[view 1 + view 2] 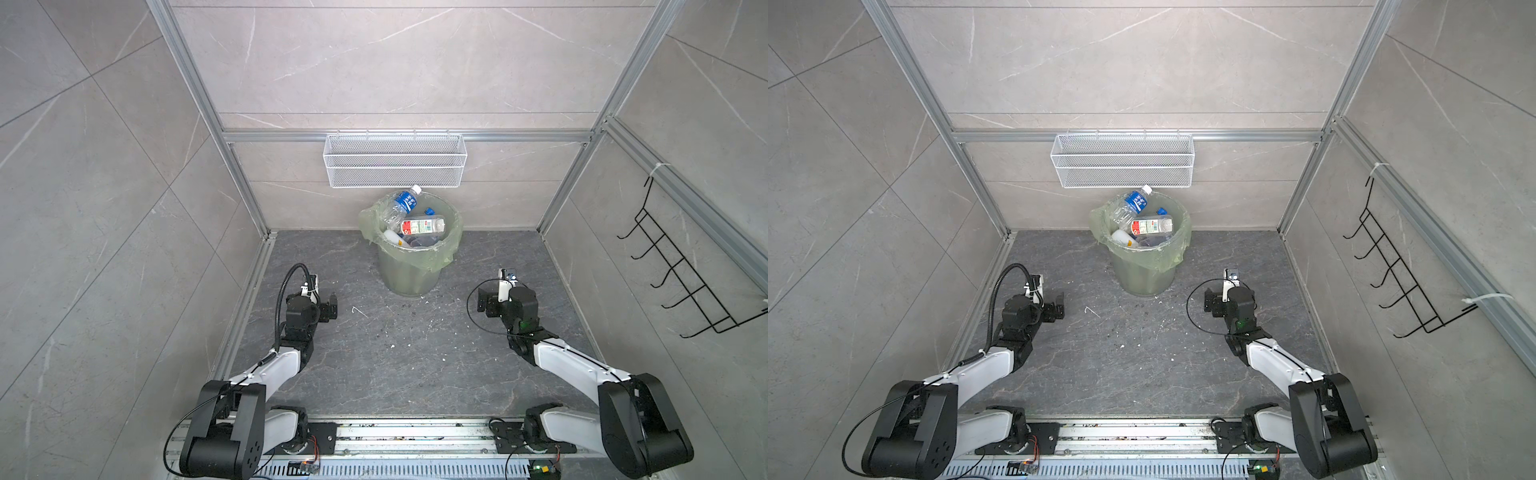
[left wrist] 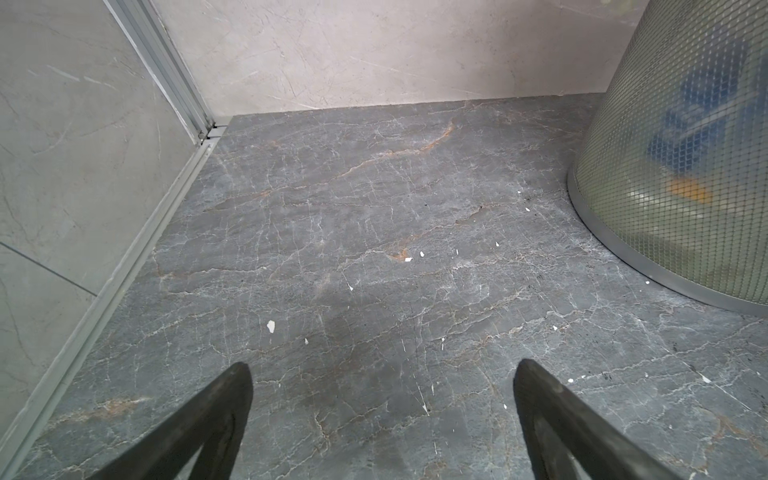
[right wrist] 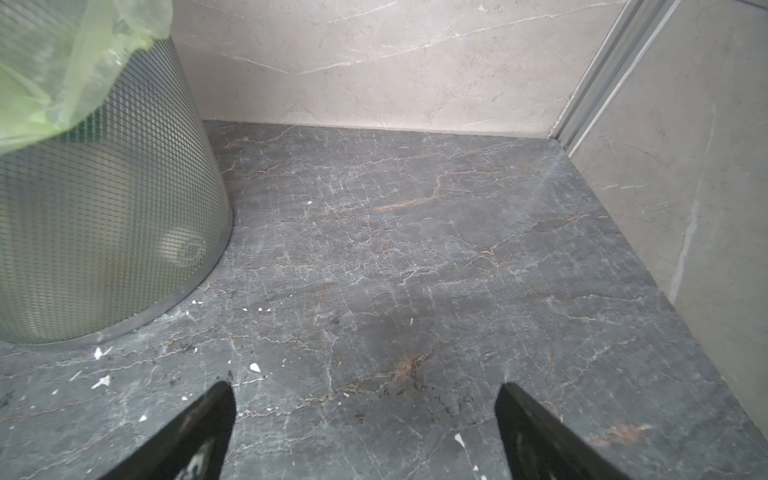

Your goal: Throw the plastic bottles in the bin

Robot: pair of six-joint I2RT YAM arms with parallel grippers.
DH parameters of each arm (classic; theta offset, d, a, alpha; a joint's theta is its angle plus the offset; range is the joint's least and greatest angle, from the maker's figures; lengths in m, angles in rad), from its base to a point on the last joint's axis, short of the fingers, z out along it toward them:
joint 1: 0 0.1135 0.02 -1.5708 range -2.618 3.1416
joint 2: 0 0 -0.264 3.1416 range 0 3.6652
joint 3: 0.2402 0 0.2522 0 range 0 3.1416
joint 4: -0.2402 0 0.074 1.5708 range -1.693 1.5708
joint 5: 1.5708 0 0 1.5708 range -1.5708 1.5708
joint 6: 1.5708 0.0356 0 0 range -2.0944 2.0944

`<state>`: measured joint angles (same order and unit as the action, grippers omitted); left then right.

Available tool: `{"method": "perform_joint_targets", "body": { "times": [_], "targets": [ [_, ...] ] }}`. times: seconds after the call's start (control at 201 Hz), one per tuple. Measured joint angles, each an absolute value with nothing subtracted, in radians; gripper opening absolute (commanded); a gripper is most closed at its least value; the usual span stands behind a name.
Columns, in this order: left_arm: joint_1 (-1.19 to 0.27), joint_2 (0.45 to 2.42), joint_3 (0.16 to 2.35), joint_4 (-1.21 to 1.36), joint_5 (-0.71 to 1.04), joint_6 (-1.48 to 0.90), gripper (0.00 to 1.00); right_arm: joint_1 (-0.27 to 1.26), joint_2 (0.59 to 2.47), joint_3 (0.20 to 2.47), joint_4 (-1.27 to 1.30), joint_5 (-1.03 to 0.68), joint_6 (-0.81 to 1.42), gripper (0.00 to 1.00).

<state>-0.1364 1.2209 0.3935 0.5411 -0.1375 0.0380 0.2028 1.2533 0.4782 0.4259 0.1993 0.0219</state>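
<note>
The bin (image 1: pixel 409 274) (image 1: pixel 1142 274) stands at the back middle of the dark floor, lined with a light green bag. Several plastic bottles lie in it: a blue-labelled one (image 1: pixel 402 204) (image 1: pixel 1134 203) leaning over the rim, a red-and-white-labelled one (image 1: pixel 422 226) (image 1: pixel 1150 226) and a white one (image 1: pixel 392 237). My left gripper (image 1: pixel 328 309) (image 2: pixel 382 374) is open and empty, low over the floor left of the bin (image 2: pixel 681 166). On the bin's (image 3: pixel 104 208) right, my right gripper (image 1: pixel 484 305) (image 3: pixel 365 395) is likewise open and empty over bare floor.
A white wire mesh basket (image 1: pixel 395 160) hangs on the back wall just above the bin. A black wire hook rack (image 1: pixel 681 262) is fixed to the right wall. Tiled walls with aluminium posts enclose the floor, which carries small white flecks (image 2: pixel 271 326).
</note>
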Motion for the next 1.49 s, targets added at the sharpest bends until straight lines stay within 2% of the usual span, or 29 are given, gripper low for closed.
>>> {"method": "perform_joint_targets", "body": {
  "times": [0.388, 0.727, 0.961, 1.199, 1.493],
  "targets": [
    [-0.108, 1.279, 0.304, 0.646, -0.168, 0.077, 1.00, 0.203, 1.279, 0.377, 0.616, 0.287, -0.001, 1.00],
    [0.049, 1.414, 0.315, 0.734, 0.036, 0.067, 1.00, 0.203, 1.402, 0.277, 0.874, 0.318, -0.008, 1.00],
    [0.079, 1.461, 0.350, 0.734, 0.133, 0.059, 1.00, 0.202, 1.489, 0.275, 1.002, 0.287, -0.020, 1.00],
    [0.080, 1.462, 0.360, 0.733, 0.155, 0.059, 1.00, 0.190, 1.516, 0.281, 1.004, 0.243, -0.023, 1.00],
    [0.080, 1.463, 0.361, 0.733, 0.160, 0.059, 1.00, 0.103, 1.516, 0.354, 0.905, 0.102, -0.019, 1.00]
  ]
}}
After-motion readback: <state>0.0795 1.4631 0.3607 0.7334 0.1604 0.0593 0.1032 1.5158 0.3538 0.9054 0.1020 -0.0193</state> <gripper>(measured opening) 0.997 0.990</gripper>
